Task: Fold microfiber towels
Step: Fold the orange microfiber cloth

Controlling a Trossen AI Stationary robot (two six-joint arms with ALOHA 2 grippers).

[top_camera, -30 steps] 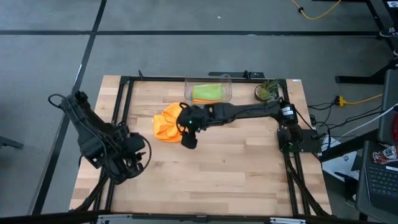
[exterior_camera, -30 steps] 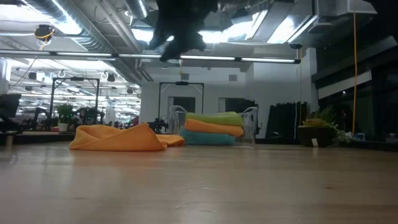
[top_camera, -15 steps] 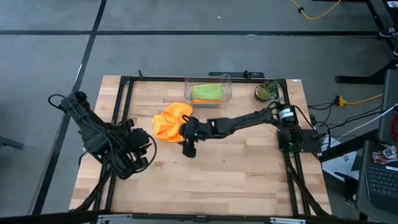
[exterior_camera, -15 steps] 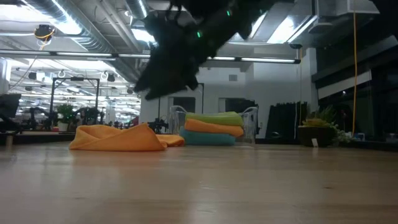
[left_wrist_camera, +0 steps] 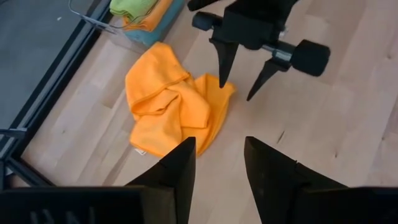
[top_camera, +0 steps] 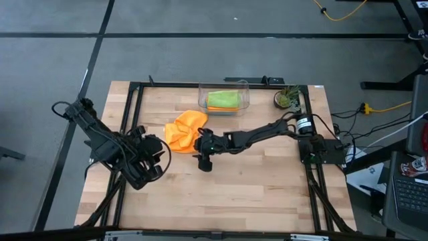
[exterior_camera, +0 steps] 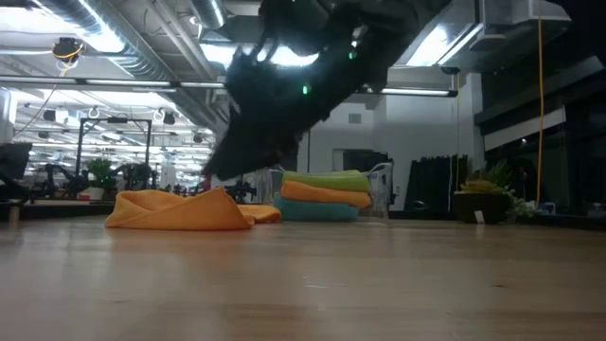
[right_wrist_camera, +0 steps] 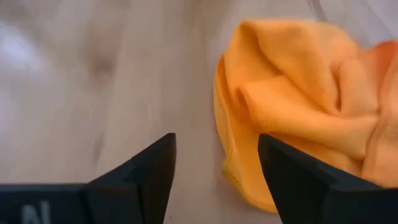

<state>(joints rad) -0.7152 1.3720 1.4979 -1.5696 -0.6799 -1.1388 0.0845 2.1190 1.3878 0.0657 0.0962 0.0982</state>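
ok so the whole thing comes down to where the crumpled orange towel [top_camera: 182, 130] sits relative to the right gripper [top_camera: 204, 161]. In the overhead view the towel is a bunched heap on the counter [top_camera: 267, 187], and the right gripper hangs just off its near edge, with the towel lying toward about 11 o'clock from it. Its fingers are spread apart with nothing between them; the wrist view shows bare wood in the gap and the towel's hem just beside one finger.

The left gripper [top_camera: 148, 165] is also spread and holding nothing, but it's noticeably farther out, with the towel up around 1 o'clock from it. So the right arm looks like the one to grab the corner.

The other towels sit folded and stacked in the clear bin [top_camera: 243, 86] at the back, lime green [top_camera: 223, 100] on top.
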